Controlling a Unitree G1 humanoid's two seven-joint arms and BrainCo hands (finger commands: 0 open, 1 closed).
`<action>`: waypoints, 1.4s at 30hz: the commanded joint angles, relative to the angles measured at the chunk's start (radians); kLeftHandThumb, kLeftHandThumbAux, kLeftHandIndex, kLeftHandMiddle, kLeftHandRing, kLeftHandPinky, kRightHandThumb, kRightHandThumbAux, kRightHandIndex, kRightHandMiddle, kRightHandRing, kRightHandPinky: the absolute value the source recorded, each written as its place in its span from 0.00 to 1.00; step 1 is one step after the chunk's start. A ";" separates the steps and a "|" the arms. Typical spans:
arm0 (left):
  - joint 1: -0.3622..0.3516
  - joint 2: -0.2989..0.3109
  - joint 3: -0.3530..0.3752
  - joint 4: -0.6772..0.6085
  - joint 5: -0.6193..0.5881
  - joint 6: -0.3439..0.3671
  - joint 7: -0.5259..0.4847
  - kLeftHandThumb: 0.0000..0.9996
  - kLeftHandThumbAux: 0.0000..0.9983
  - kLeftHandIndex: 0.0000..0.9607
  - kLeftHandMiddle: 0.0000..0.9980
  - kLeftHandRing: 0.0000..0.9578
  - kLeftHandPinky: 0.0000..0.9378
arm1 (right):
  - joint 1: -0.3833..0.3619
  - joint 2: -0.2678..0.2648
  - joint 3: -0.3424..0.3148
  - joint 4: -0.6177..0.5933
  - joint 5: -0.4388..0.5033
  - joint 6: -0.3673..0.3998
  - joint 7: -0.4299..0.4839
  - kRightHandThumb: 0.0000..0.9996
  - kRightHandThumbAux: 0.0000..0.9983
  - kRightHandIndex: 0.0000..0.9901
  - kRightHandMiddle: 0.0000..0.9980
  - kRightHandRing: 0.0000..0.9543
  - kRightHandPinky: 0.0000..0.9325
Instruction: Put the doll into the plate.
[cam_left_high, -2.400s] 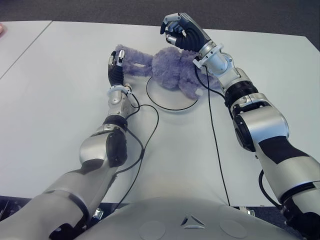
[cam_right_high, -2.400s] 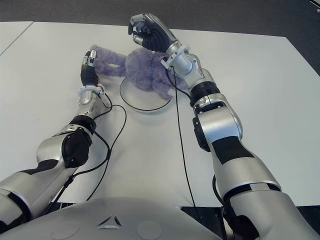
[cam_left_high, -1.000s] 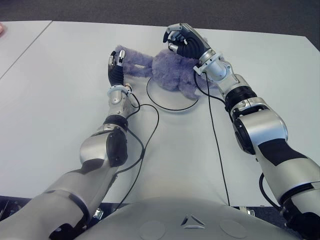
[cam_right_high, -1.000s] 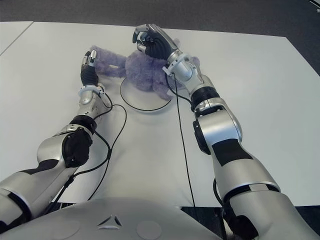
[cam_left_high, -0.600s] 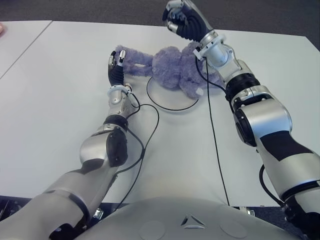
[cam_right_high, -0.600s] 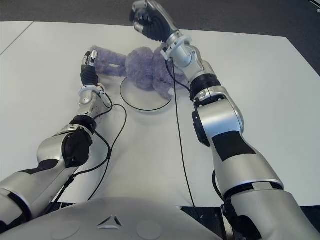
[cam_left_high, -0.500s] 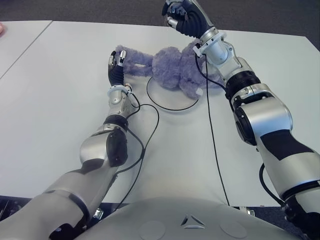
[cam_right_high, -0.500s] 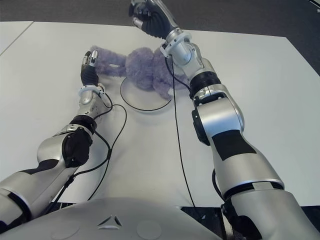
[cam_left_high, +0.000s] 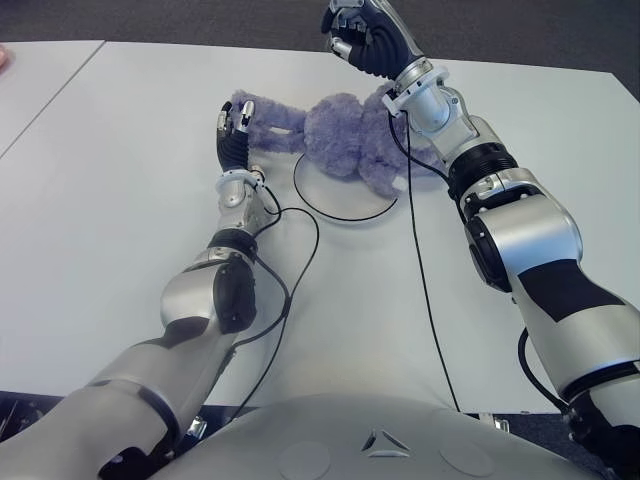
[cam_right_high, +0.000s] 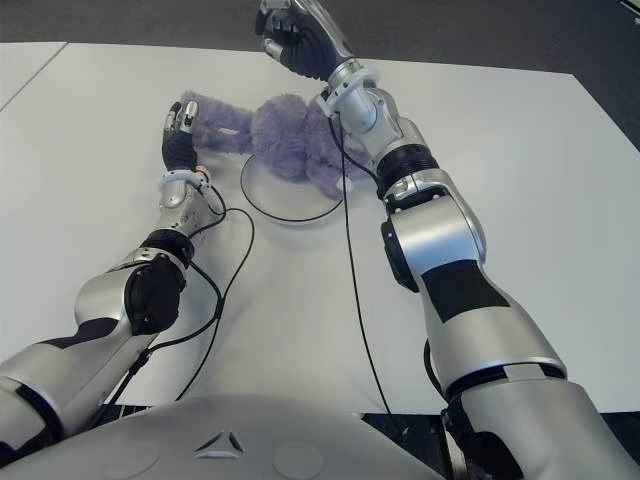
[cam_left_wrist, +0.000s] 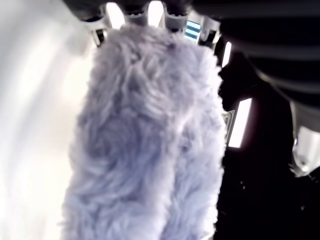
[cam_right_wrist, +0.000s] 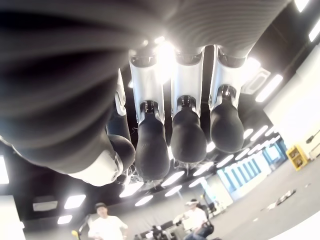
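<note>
A purple plush doll (cam_left_high: 342, 137) lies with its body over the far part of a flat white plate (cam_left_high: 345, 207); one long limb stretches left off the plate. My left hand (cam_left_high: 232, 135) stands at the end of that limb, fingers open around it. The left wrist view is filled with the limb's fur (cam_left_wrist: 145, 140), with the fingertips (cam_left_wrist: 175, 11) just past it. My right hand (cam_left_high: 362, 38) hovers above and behind the doll's head with curled fingers (cam_right_wrist: 185, 135) that hold nothing.
Black cables (cam_left_high: 420, 260) run from both wrists across the white table (cam_left_high: 120, 240). A second table (cam_left_high: 35, 80) adjoins on the left. Dark floor lies past the far edge. People (cam_right_wrist: 107, 222) stand far off in the right wrist view.
My right hand came down close over the doll's head a few seconds ago and has since lifted up and back, with nothing in it. The doll and left hand stayed put.
</note>
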 joint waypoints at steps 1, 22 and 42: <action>0.157 -0.040 0.028 0.133 -0.028 0.174 0.057 0.00 0.55 0.00 0.09 0.08 0.09 | 0.003 0.013 0.019 0.016 -0.028 0.014 -0.044 0.68 0.73 0.43 0.74 0.77 0.75; 0.163 -0.041 0.033 0.133 -0.033 0.170 0.055 0.00 0.54 0.00 0.09 0.09 0.10 | -0.031 -0.095 -0.061 -0.026 0.025 -0.077 -0.134 0.01 0.58 0.44 0.75 0.76 0.72; 0.168 -0.034 0.026 0.132 -0.021 0.168 0.054 0.00 0.54 0.00 0.09 0.09 0.09 | -0.193 -0.219 -0.214 0.050 0.134 0.096 -0.116 0.00 0.51 0.26 0.46 0.55 0.62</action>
